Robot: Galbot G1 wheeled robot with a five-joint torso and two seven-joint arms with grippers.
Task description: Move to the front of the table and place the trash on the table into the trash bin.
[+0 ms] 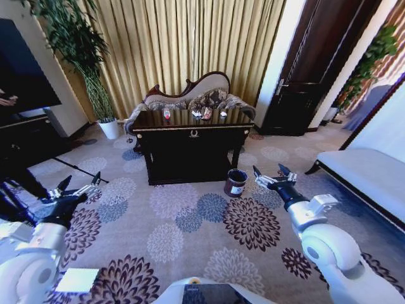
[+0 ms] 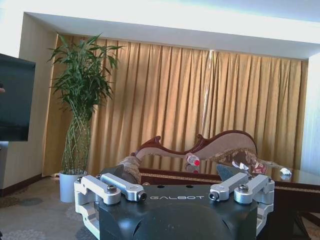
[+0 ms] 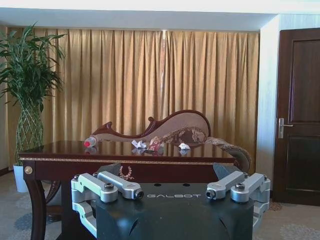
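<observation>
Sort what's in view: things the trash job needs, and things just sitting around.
Job: table; bottle; crumpled paper; snack wrapper; trash bin; open left claw; open right claw.

Bystanders: sofa; potted plant; door.

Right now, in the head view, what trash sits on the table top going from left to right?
Clear plastic bottle → crumpled white paper → reddish-brown snack wrapper → another crumpled white paper, all on the table.

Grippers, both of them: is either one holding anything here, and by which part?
Nothing is held. The left gripper and right gripper hang open over the carpet, away from the dark glossy wooden table.
</observation>
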